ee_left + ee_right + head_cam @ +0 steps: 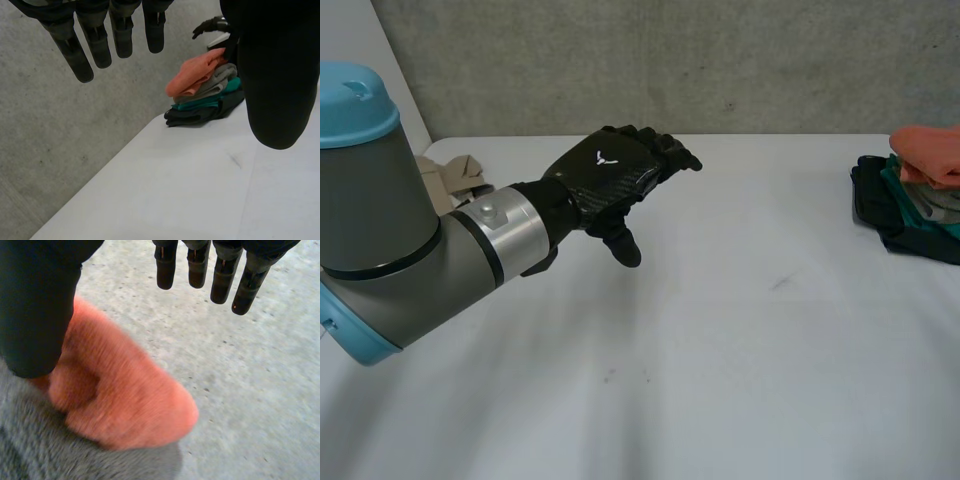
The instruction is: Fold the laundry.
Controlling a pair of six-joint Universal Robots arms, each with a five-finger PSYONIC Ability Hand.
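Hovering over the white surface [720,360], your left hand [610,180] is spreading straight fingers [95,42] with the thumb held apart, gripping nothing. Item: stack of folded laundry [918,195], sitting at the surface's right side, well apart from that hand. Top to bottom you are seeing an orange cloth [125,400], a grey cloth [45,455], a teal cloth [207,103] and a dark cloth [195,117]. Your right hand [35,305] is hanging just above the orange cloth, fingers straight and relaxed, closing on nothing; whether its thumb is touching the cloth, you cannot tell. Item: beige cloth [455,178], lying crumpled behind the left arm [380,230].
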